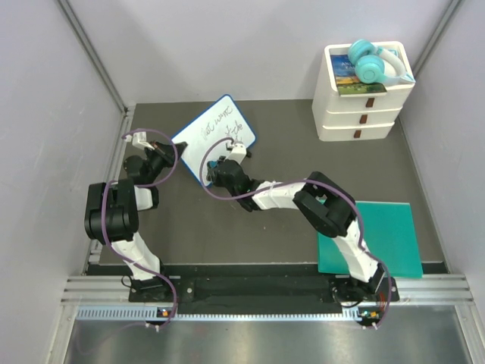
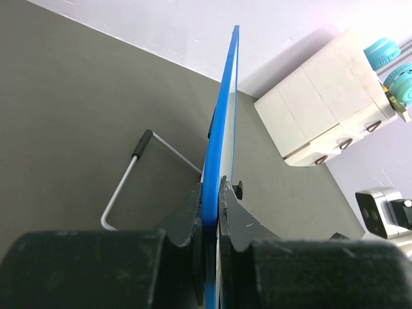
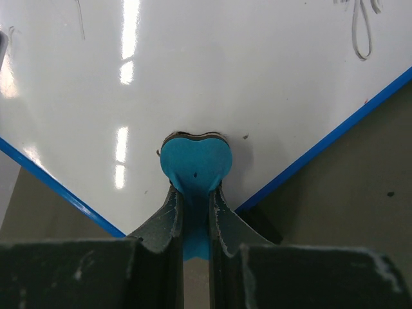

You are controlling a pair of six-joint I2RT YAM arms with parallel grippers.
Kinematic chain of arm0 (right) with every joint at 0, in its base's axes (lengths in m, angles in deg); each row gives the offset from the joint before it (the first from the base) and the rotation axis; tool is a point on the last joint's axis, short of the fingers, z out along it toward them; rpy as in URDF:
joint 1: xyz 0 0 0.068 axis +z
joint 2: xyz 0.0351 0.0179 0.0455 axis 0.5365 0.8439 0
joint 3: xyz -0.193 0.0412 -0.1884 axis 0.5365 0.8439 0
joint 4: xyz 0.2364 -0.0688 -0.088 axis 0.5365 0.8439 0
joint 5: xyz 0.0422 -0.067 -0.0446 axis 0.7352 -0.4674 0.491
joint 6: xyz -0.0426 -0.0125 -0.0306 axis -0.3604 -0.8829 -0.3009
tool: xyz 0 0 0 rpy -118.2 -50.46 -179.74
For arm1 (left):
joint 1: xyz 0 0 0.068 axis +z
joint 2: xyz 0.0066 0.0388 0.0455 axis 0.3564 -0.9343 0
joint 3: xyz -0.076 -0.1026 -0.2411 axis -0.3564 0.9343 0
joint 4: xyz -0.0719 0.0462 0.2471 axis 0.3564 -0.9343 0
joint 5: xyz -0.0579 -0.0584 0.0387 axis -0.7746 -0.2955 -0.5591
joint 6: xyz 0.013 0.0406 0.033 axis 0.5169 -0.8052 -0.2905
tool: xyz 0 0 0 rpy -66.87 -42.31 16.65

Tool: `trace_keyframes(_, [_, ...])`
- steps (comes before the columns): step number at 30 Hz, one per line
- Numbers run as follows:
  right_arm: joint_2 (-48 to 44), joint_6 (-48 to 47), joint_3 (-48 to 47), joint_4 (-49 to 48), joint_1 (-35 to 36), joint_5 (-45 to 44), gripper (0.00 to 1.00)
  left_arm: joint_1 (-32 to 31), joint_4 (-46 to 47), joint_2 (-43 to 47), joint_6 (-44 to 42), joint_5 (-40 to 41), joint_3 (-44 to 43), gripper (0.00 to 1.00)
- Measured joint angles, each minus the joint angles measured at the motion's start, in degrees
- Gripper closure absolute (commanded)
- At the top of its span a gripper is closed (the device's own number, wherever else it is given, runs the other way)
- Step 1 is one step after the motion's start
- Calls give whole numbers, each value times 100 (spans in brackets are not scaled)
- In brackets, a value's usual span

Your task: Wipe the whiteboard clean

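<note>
The whiteboard (image 1: 218,125) stands tilted at the back left, blue-rimmed, with black scribbles on its upper part. My left gripper (image 1: 165,157) is shut on its left edge. In the left wrist view the board (image 2: 226,109) shows edge-on, and the left gripper (image 2: 211,201) clamps the blue rim. My right gripper (image 1: 220,163) is at the board's lower corner, shut on a blue heart-shaped eraser (image 3: 195,164). The right gripper (image 3: 195,201) presses that eraser against the white surface (image 3: 225,77) near the bottom corner. Pen marks (image 3: 362,32) remain at the upper right of that view.
A wire stand (image 2: 125,190) lies on the dark table behind the board. A white stack of drawers (image 1: 358,114) with teal headphones (image 1: 370,64) on top stands at the back right. A teal mat (image 1: 388,236) lies front right beside the right arm's base.
</note>
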Motion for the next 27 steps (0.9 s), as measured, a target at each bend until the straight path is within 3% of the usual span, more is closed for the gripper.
trace_keyframes(7, [2,-92,-400,662,-243,313,100,0,59,-61,11,22,-2,100])
trace_keyframes(17, [428,-348,-1414,1047,-1182,374,100,-17,61,-63,127,31,0,100])
trace_keyframes(27, [382,-387,-1202,975,-1279,503,100,-17,46,-66,138,33,0,100])
